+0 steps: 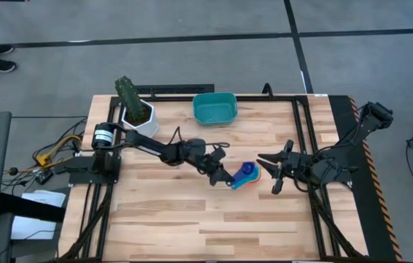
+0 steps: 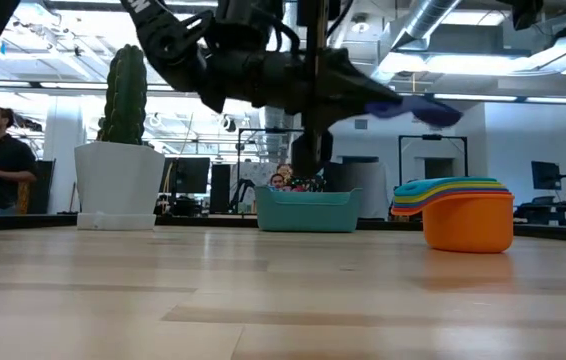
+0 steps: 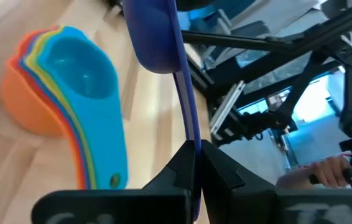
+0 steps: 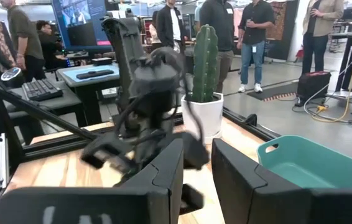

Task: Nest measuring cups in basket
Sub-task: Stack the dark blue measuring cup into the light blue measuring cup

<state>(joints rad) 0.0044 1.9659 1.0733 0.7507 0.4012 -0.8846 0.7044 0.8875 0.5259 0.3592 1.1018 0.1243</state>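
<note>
A stack of nested measuring cups (image 1: 253, 180), orange at the bottom and light blue on top (image 3: 79, 68), stands on the table right of centre (image 2: 458, 212). My left gripper (image 1: 225, 175) reaches in from the table's left and is shut on a dark blue measuring cup (image 2: 413, 108), held in the air above the stack. The teal basket (image 1: 214, 107) sits on its base at the far edge of the table with nothing in it (image 4: 313, 165). My right gripper (image 1: 274, 174) waits open just right of the stack, with nothing between its fingers (image 4: 198, 168). My left gripper pinches the dark blue cup's flat handle (image 3: 190, 134) between its two fingers, at the handle's free end. The fingers come in about level from the table's left and lie along the handle. The bowl (image 3: 154, 37) juts out beyond the fingertips, lifted clear above the stack.
A white pot with a green cactus (image 1: 137, 115) stands at the far left of the table, left of the basket. Black frame rails (image 1: 301, 131) run along the table's right side and far edge. People stand in the room beyond the table.
</note>
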